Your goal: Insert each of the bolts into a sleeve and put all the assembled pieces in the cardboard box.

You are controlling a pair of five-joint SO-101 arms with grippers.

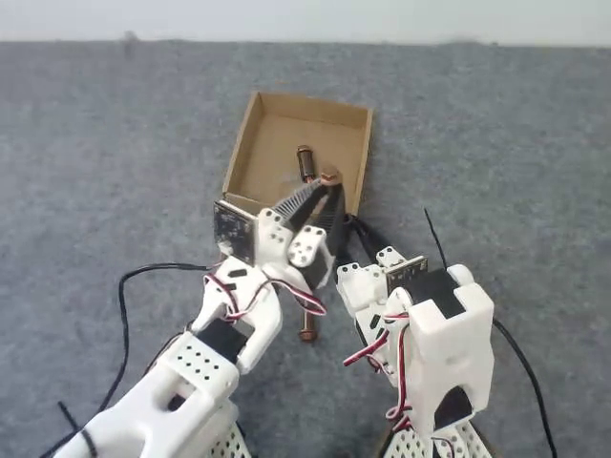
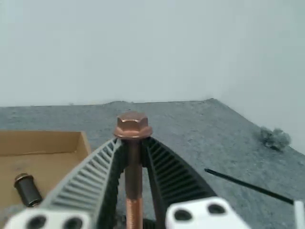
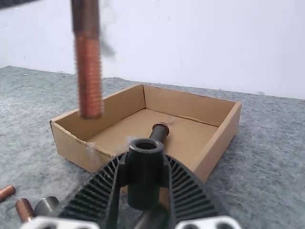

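Note:
My left gripper (image 2: 132, 145) is shut on a copper bolt (image 2: 133, 128), head up and shaft hanging down. In the high view this gripper (image 1: 323, 194) and the bolt (image 1: 329, 177) hover at the near right corner of the cardboard box (image 1: 246, 134). The bolt's threaded shaft (image 3: 88, 71) hangs above and to one side of a black sleeve (image 3: 144, 168). My right gripper (image 3: 144, 160) is shut on that sleeve and holds it upright with its hole facing up. One assembled piece (image 1: 305, 162) lies inside the box (image 3: 220, 143).
A loose bolt (image 1: 306, 329) lies on the grey carpet between the two arms. Two more bolts (image 3: 6, 192) and a grey sleeve (image 3: 45, 205) rest on the carpet near the box's corner. Black cables (image 1: 143, 277) trail beside both arm bases.

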